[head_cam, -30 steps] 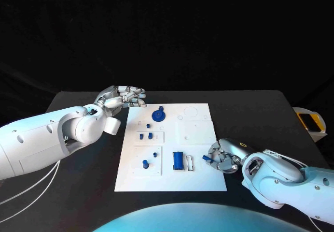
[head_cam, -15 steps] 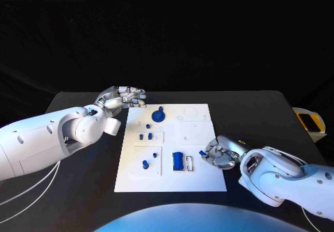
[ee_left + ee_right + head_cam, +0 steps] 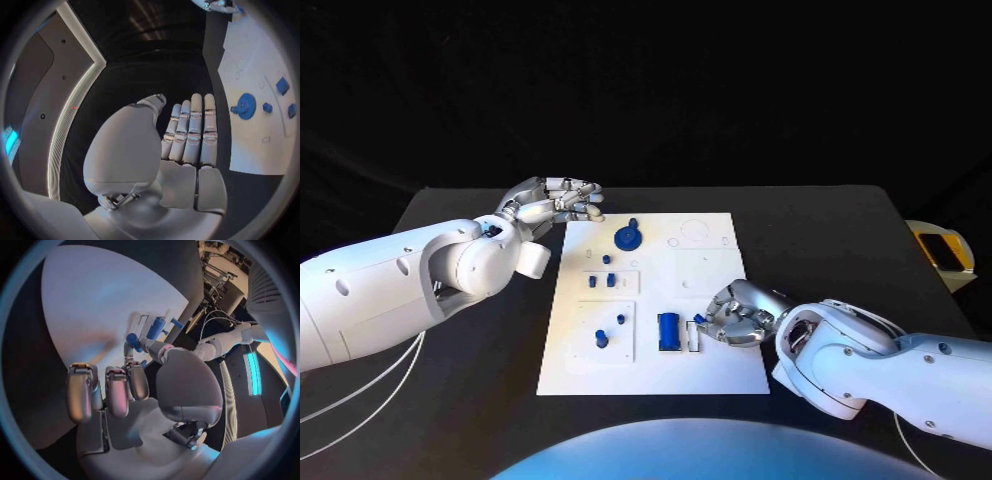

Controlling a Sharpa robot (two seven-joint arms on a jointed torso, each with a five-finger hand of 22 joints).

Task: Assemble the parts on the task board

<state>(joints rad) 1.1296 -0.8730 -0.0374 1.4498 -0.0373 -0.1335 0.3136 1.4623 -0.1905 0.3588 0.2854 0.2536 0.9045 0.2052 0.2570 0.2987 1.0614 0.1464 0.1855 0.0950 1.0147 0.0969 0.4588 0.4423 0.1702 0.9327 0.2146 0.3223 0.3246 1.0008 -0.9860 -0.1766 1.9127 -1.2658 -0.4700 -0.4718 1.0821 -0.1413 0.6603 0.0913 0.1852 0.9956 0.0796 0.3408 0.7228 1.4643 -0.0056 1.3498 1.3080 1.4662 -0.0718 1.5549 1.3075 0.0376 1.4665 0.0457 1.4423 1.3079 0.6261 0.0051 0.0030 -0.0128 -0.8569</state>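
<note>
since earlier the right hand (image 3: 733, 318) has slid left over the board (image 3: 711, 375), pinching a small blue part (image 3: 133, 339) (not yet seated); left hand (image 3: 557, 200) idles, fingers loosely curled, holding nothing.

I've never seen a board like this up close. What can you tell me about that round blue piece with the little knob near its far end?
The round blue disc looks like moulded plastic, with a toothed rim like a gear's and a small stub at one side. It lies on the white task board near its far edge, untouched; the left hand hovers near the board.
</note>
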